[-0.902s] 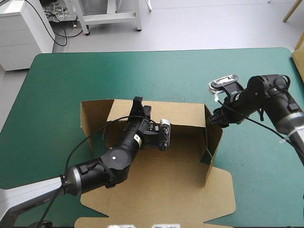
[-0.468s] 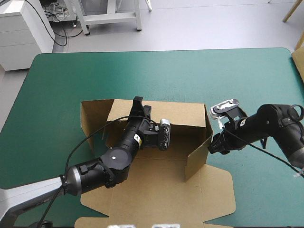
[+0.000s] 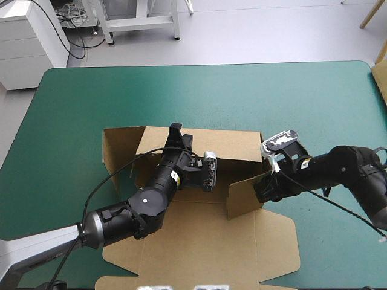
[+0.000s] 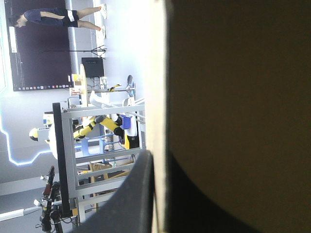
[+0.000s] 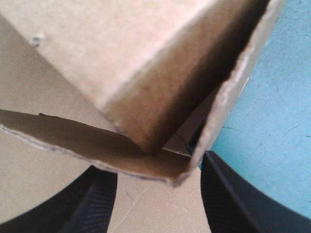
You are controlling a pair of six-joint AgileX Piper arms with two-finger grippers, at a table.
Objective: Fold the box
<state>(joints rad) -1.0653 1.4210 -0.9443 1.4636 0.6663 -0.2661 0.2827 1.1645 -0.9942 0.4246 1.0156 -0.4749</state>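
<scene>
The teal-green covered surface (image 3: pixel 199 90), its far corners rounded, has a single thing lying directly on it: a brown box (image 3: pixel 205 238) cut from flat board. The box's wide panel lies flat on the cover, and its near edge reaches almost to the surface's near edge. The box's far wall (image 3: pixel 236 145) stands upright, a flap (image 3: pixel 118 148) rises at the wall's left end, and the right wall (image 3: pixel 242 196) leans inward over the box's floor. Bare cover spreads broadly beyond the box's far wall and to both sides of the box.
</scene>
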